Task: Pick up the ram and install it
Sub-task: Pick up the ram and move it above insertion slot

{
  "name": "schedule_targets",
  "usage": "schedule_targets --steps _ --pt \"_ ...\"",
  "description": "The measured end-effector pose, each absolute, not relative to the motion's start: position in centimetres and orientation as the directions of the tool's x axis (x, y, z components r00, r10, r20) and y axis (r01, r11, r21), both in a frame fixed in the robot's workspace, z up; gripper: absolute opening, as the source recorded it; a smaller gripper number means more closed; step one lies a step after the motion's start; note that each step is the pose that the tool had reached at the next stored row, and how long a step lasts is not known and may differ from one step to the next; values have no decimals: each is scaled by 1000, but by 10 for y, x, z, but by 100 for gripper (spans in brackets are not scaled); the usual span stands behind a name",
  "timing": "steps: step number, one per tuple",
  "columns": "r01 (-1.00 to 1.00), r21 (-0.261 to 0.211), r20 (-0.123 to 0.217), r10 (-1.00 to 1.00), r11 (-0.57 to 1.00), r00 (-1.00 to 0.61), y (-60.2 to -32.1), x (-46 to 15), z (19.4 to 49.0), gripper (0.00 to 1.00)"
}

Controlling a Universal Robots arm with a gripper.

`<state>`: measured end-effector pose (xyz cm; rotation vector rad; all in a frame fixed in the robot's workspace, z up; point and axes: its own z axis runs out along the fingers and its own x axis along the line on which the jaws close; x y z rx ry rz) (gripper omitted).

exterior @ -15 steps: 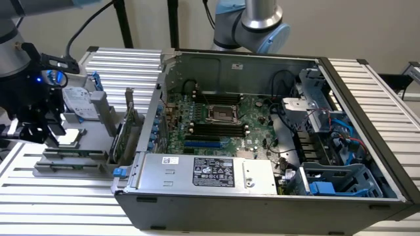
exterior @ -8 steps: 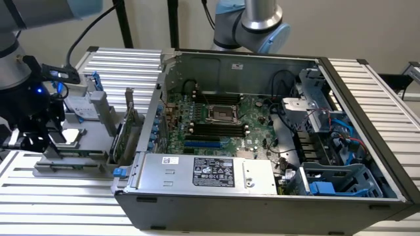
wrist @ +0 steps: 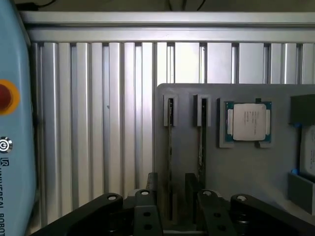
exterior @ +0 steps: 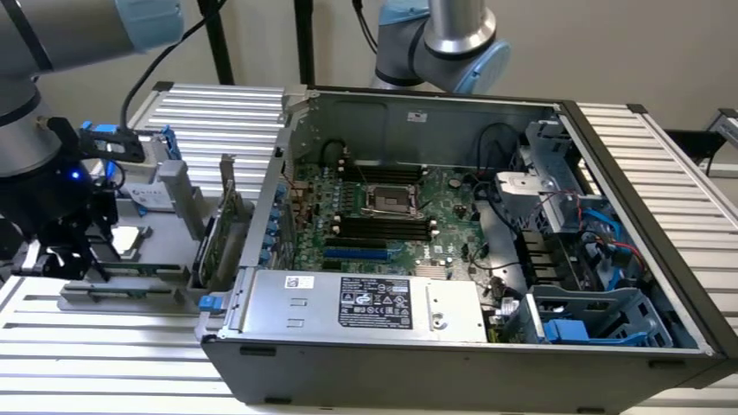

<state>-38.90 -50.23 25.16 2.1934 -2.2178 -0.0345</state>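
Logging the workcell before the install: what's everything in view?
table: one, silver, under everything
computer case: one, grey, on the table
motherboard: one, green, inside the case
power supply: one, silver, inside the case
tray: one, grey, exterior view's left
expansion card: one, green, between tray and case
ram sticks: two, dark green, in tray slots
processor: one, silver, tray recess
other arm: one, grey and blue, behind the case
arm: one, grey and blue, over the tray
end effector: one, black, over the ram sticks
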Motion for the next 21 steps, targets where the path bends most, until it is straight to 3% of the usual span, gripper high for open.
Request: schedule_targets --steps 21 --pt "-999 31 0 -1000 8 -8 -507 -384 213 36"
